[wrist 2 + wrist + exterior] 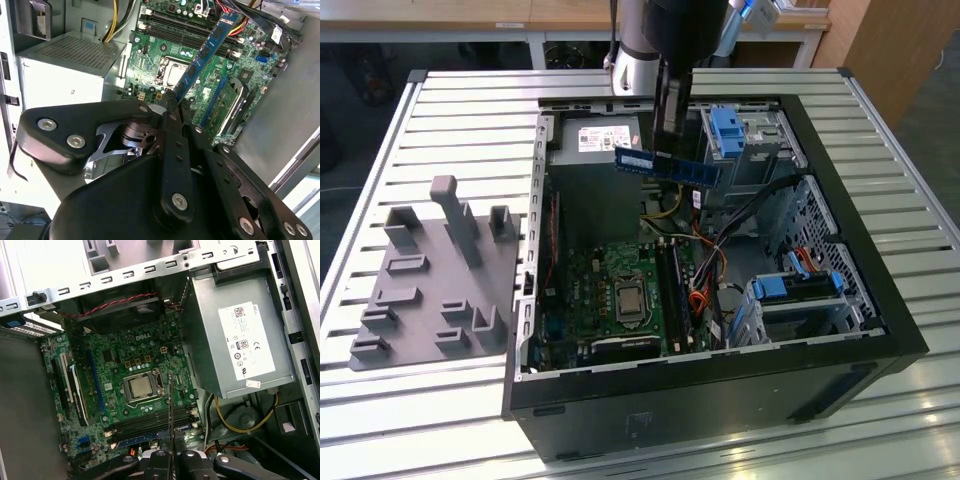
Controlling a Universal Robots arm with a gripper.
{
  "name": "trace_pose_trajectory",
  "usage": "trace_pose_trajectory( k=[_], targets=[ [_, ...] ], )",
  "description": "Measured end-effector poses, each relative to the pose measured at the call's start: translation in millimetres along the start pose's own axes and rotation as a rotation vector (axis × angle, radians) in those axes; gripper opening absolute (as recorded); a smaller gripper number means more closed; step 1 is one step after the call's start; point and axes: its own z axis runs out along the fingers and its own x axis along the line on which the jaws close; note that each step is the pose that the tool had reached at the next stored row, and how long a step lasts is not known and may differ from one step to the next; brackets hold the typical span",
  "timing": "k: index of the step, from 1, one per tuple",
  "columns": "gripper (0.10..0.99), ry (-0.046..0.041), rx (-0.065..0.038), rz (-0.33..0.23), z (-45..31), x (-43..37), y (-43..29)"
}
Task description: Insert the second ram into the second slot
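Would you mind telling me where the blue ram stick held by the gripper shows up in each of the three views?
Exterior view: the second ram hangs crosswise in the gripper, over the open case.
Second wrist view: the second ram slants away from the gripper, across the motherboard.
First wrist view: the second ram is edge-on, a thin dark line beside the CPU socket.
Shared landmark: the CPU socket.
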Motion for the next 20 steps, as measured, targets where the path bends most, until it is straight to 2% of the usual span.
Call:
trace_pose_trajectory(
  k=[20],
  targets=[
    [0.137, -0.0028, 0.001, 0.105, 0.0, 0.0, 0.0]
  ],
)
